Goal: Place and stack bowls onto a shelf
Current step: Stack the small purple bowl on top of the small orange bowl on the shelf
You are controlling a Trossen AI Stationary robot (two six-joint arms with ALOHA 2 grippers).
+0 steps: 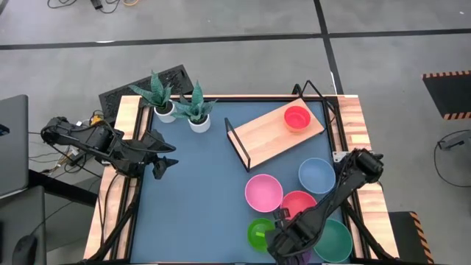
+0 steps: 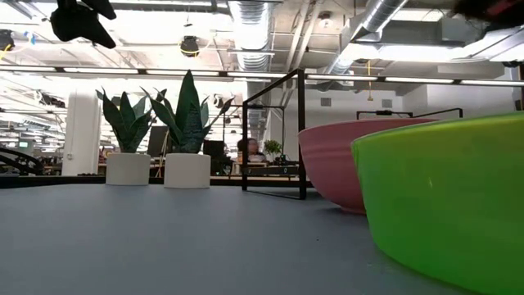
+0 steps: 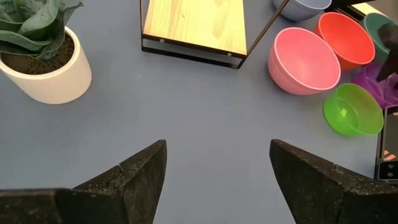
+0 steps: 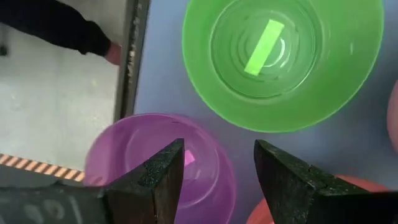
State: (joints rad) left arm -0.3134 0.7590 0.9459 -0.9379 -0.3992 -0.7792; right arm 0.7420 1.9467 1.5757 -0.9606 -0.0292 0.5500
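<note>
The light-wood shelf (image 1: pixel 276 134) stands at the far right with a small red bowl (image 1: pixel 297 118) on it. On the table near it rest the blue (image 1: pixel 317 175), pink (image 1: pixel 263 193), coral-red (image 1: pixel 298 205), lime green (image 1: pixel 260 232) and dark green (image 1: pixel 335 241) bowls. My right gripper (image 4: pixel 217 168) is open above the purple bowl (image 4: pixel 158 165), one finger over its inside and one outside its rim (image 4: pixel 219 146), beside the lime green bowl (image 4: pixel 283 62). My left gripper (image 1: pixel 163 163) is open and empty, raised over the table's left side. No yellow bowl shows.
Two white pots with spiky plants (image 1: pixel 158 96) (image 1: pixel 195 110) stand at the far edge, left of the shelf. A person's dark sleeve and hand (image 4: pixel 113 53) show just beyond the table's edge near the purple bowl. Bare blue table (image 1: pixel 199 199) lies between the arms.
</note>
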